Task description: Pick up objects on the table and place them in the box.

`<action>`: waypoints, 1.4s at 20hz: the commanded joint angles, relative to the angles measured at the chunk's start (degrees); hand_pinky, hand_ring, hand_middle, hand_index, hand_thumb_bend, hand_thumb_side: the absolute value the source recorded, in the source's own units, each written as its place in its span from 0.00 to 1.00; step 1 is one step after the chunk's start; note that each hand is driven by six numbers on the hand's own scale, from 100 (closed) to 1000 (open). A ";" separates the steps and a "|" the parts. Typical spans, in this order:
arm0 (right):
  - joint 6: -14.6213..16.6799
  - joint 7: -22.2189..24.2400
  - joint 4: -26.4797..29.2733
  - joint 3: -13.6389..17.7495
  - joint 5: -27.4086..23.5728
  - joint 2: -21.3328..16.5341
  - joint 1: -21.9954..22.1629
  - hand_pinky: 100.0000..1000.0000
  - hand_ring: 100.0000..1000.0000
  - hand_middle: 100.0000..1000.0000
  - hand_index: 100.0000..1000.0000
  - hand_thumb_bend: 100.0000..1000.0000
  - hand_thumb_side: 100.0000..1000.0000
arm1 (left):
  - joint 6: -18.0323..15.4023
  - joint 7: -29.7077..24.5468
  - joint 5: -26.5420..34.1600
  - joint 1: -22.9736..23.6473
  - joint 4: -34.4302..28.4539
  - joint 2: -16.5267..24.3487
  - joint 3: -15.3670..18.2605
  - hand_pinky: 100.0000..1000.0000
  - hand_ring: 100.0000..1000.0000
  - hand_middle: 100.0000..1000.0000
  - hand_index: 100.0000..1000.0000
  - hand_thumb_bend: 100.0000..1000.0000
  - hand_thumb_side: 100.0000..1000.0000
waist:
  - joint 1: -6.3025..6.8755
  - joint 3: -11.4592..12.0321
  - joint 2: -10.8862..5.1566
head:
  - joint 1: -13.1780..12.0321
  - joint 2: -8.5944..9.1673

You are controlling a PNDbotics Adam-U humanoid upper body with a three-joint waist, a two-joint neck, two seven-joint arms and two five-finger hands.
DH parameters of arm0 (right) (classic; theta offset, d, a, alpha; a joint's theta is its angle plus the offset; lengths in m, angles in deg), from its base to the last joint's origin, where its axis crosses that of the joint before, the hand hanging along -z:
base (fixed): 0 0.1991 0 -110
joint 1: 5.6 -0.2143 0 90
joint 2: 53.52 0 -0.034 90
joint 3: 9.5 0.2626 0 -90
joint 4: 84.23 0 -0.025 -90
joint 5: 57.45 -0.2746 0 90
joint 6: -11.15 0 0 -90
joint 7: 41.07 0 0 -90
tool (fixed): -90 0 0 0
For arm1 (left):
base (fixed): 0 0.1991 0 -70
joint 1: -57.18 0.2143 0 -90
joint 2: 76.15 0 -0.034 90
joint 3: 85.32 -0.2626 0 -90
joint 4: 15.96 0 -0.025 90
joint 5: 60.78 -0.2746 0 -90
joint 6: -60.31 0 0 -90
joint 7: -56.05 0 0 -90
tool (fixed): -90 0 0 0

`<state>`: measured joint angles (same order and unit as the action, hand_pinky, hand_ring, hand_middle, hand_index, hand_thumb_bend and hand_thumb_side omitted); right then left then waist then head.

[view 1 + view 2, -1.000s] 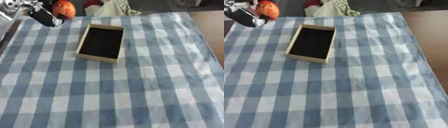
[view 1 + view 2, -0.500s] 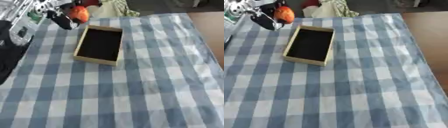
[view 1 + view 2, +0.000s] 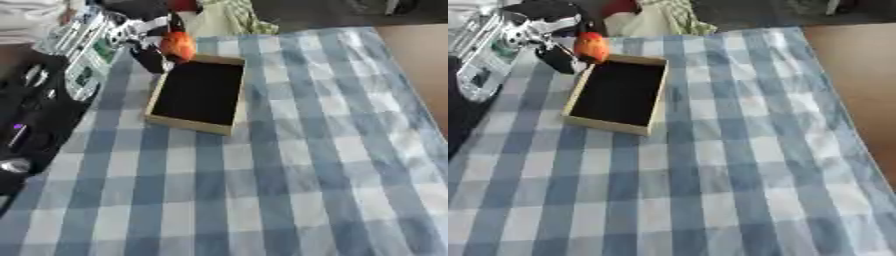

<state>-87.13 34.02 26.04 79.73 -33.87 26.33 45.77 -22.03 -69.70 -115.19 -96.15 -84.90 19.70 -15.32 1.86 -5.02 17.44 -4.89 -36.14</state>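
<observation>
A shallow wooden box with a dark inside lies on the blue checked cloth, left of centre at the back. My left hand comes in from the upper left and is shut on an orange-red round fruit. The fruit hangs just above the box's far left corner. My left arm, black with silver parts, fills the left edge. My right hand shows in neither view.
Behind the table's far edge lie a pale green and white cloth bundle and a red thing. A bare brown table surface shows at the right past the cloth's edge.
My left hand has carried the fruit from the far left corner of the table to the right and nearer, up to the box's far corner. The camera has shifted as well.
</observation>
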 commanded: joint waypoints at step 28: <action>0.16 -0.37 1.02 0.64 -0.47 -0.99 -0.51 0.69 0.68 0.70 0.77 0.08 0.95 | -1.74 3.62 -3.72 -0.99 -4.16 0.68 1.96 0.75 0.80 0.77 0.81 0.37 0.07 | -0.15 0.58 -1.06 | 0.51 0.18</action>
<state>-87.00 33.81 26.28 79.77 -34.40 26.91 45.71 -24.23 -66.32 -119.58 -96.26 -86.32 18.14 -14.38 1.93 -4.45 17.86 -4.55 -35.70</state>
